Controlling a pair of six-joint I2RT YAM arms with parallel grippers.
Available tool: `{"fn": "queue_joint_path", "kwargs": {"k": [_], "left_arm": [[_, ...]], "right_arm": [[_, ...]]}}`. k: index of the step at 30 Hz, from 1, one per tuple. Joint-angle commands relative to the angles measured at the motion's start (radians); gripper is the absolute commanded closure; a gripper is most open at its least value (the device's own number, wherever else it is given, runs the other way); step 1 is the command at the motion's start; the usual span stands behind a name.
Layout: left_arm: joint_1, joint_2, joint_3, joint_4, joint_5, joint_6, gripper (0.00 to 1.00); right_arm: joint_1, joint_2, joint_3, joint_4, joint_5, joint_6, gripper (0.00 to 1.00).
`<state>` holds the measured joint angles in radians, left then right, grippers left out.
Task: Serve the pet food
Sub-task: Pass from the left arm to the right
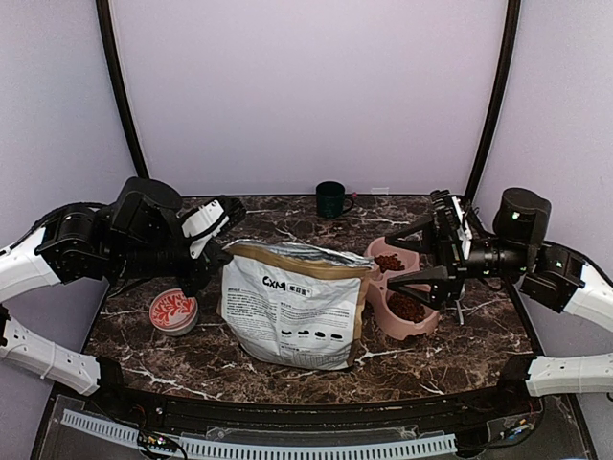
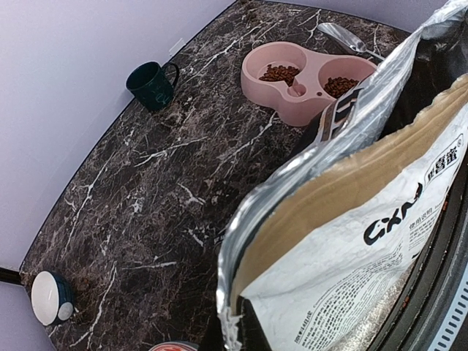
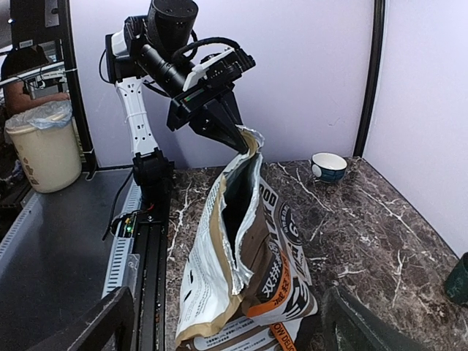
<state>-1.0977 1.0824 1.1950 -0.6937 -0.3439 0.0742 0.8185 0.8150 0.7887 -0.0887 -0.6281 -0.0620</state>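
Showing "CXM" in print, the bag (image 1: 292, 307) is pinched at its top edge by the left hand (image 3: 238, 137). Close by the spread right hand (image 1: 395, 261), pet food (image 1: 407, 308) lies in both cups of the pink bowl (image 1: 375, 292).

Robot lab booth, plain lilac walls (image 1: 306, 86), black frame poles (image 1: 120, 86), marble-top table (image 1: 192, 356), slotted cable duct (image 1: 287, 448)

A printed bag (image 1: 292, 302) is seen at centre frame, with pet food (image 1: 407, 307) heaped in both wells of a pink double bowl (image 1: 383, 292) just to its right and a dark mug (image 1: 332, 199) set at upper centre.
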Motion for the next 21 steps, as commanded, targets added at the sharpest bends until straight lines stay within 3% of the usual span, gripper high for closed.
{"fn": "queue_joint_path", "kwargs": {"k": [1,13,21], "left_arm": [[0.02,-0.067,0.048,0.102,-0.084,0.008,1.0],[0.019,-0.068,0.045,0.115,-0.07,0.014,1.0],[0.019,-0.072,0.041,0.119,-0.066,0.011,1.0]], "right_arm": [[0.006,0.002,-0.012,0.053,0.031,-0.046,0.09],[0.005,0.089,0.005,0.106,-0.013,-0.069,0.08],[0.063,0.186,0.028,0.172,-0.002,-0.039,0.26]]}}
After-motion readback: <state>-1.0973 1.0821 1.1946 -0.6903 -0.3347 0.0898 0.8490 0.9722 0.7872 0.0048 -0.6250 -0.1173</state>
